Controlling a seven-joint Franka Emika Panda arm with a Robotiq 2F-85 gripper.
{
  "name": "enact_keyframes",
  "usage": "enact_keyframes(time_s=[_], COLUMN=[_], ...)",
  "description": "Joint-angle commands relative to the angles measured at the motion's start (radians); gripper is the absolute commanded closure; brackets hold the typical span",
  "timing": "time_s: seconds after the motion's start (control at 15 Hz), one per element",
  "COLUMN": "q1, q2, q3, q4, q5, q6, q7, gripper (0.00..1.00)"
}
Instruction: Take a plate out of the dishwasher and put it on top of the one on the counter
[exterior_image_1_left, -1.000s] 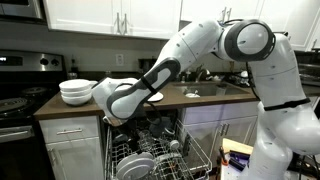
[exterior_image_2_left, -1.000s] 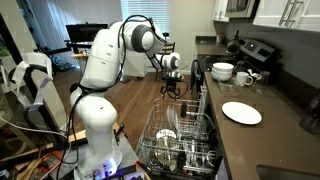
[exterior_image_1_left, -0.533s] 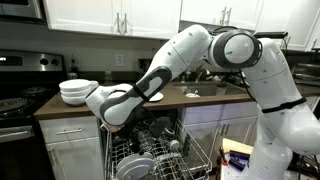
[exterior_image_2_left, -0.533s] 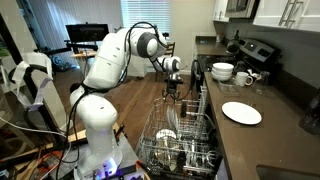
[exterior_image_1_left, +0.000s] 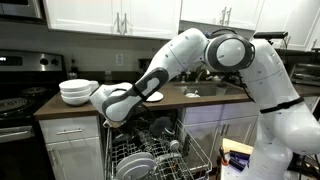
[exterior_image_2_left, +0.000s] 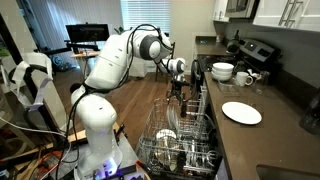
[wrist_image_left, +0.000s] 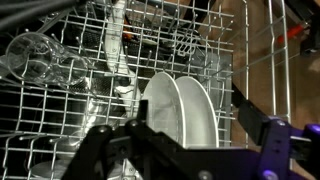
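Observation:
Two white plates (wrist_image_left: 185, 112) stand upright side by side in the pulled-out dishwasher rack (wrist_image_left: 80, 110); they also show in both exterior views (exterior_image_1_left: 135, 165) (exterior_image_2_left: 170, 122). Another white plate (exterior_image_2_left: 241, 112) lies flat on the counter, also seen behind the arm (exterior_image_1_left: 153, 97). My gripper (wrist_image_left: 185, 145) hangs above the rack, open and empty, its two dark fingers apart on either side of the upright plates without touching them. In both exterior views it (exterior_image_1_left: 121, 117) (exterior_image_2_left: 178, 90) hovers over the far part of the rack.
Clear glasses (wrist_image_left: 40, 60) and cutlery lie in the rack to the left of the plates. Stacked white bowls (exterior_image_1_left: 75, 92) (exterior_image_2_left: 223, 71) sit on the counter near the stove. The open dishwasher door and rack (exterior_image_2_left: 180, 140) jut out into the floor space.
The gripper has shifted a little along the rack toward the counter side. It stays open. The plates have not moved.

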Motion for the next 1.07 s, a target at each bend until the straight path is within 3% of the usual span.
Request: enact_keyframes(time_s=[0.0,0.27,0.67,0.87,1.0], q1=[-0.008,0.006,0.008,-0.005,-0.013], q2=[0.003,-0.001,-0.001,0.011,0.025], q3=[0.013,0.012,0.002,0.002,0.003], q4=[0.004,-0.006,-0.055,-0.079,-0.074], q5=[-0.006,-0.028,-0.074,-0.049,-0.022], q6=[-0.005,0.036,0.257,0.326,0.311], q7=[0.004,0.02,0.044,0.048,0.053], gripper=[0.03,0.0,0.0,0.0,0.0])
